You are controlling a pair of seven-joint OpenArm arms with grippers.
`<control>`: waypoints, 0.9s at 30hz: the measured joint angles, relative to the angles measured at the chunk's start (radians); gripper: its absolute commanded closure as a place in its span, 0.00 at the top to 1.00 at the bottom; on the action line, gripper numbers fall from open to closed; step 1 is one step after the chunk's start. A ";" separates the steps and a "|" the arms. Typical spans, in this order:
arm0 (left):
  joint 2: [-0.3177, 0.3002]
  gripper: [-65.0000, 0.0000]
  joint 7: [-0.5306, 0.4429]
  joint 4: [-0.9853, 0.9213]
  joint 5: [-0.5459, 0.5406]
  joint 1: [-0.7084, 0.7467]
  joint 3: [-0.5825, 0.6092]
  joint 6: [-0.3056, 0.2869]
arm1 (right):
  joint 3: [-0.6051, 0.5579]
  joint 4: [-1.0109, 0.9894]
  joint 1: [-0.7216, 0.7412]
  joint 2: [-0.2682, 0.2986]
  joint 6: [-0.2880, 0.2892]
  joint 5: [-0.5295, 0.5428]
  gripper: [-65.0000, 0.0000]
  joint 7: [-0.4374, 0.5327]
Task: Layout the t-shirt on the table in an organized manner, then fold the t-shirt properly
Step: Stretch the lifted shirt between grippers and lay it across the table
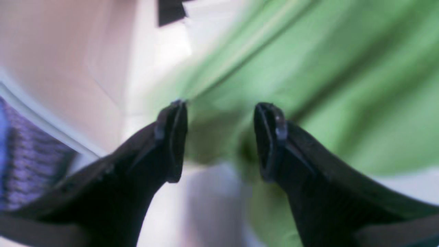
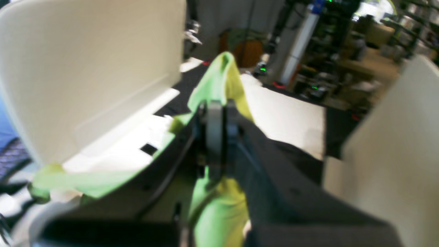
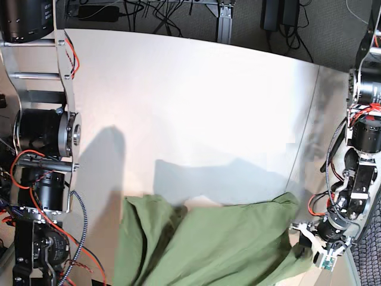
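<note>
The olive-green t-shirt (image 3: 226, 244) hangs from my right gripper over the near part of the white table (image 3: 190, 89), spanning from the left arm's side to the right arm's side. In the left wrist view my left gripper (image 1: 221, 137) is open, its black fingers (image 1: 175, 137) spread just above the blurred shirt (image 1: 308, 85), nothing pinched between them. In the base view that gripper (image 3: 305, 237) sits at the shirt's right corner. My right gripper (image 2: 216, 137) is shut on a fold of the shirt (image 2: 223, 75), which pokes up past the fingertips. The right gripper is out of the base view.
A thin seam (image 3: 303, 131) crosses the table at the right. Cables and stands (image 3: 178, 18) line the far edge. Purple woven flooring (image 1: 27, 164) shows beyond the table edge. White panels (image 2: 85, 68) and lab clutter (image 2: 325, 34) fill the right wrist view.
</note>
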 measured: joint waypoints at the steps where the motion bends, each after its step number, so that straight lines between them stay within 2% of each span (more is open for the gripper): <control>1: -0.013 0.54 0.002 0.000 -0.009 -0.009 0.000 0.000 | 0.000 0.000 0.000 0.016 0.000 -0.001 0.00 -0.006; 4: -0.053 0.54 0.019 0.001 -0.037 -0.019 0.000 0.000 | 0.005 0.004 -0.043 0.063 -0.001 0.003 0.00 -0.007; 7: -0.081 0.54 0.030 0.000 -0.055 -0.010 0.000 0.005 | 0.006 0.001 -0.160 0.089 -0.002 -0.007 0.00 -0.019; 10: -0.080 0.54 0.051 0.000 -0.063 -0.006 0.000 0.005 | 0.006 -0.005 -0.279 0.097 0.001 -0.061 0.00 -0.013; 11: -0.077 0.54 0.054 0.000 -0.075 -0.006 0.005 0.005 | 0.006 -0.006 -0.308 0.097 0.000 -0.089 0.04 0.015; 14: -0.071 0.54 0.068 0.001 -0.082 0.007 0.020 0.005 | 0.006 -0.004 -0.378 0.097 0.000 -0.158 0.58 0.098; 15: -0.071 0.54 0.073 0.002 -0.082 0.018 0.030 0.004 | 0.007 -0.003 -0.403 0.097 -0.005 -0.169 0.68 0.110; 16: -0.071 0.54 0.074 0.002 -0.082 0.028 0.042 0.005 | 0.007 -0.004 -0.427 0.096 -0.016 -0.189 0.69 0.111; 19: -0.071 0.54 0.076 0.000 -0.082 0.059 0.097 0.005 | 0.014 -0.005 -0.474 0.094 -0.095 -0.244 0.69 0.101; 22: -0.066 0.54 0.075 0.000 -0.081 0.077 0.152 0.005 | 0.086 -0.002 -0.461 0.094 -0.112 -0.239 0.69 0.109; 24: -0.056 0.54 0.075 0.000 -0.081 0.080 0.177 0.004 | 0.134 0.023 -0.454 0.095 -0.115 -0.177 0.69 0.083; 27: -0.030 0.54 0.075 0.000 -0.082 0.090 0.195 0.005 | 0.160 0.040 -0.452 0.095 -0.116 -0.113 0.69 -0.005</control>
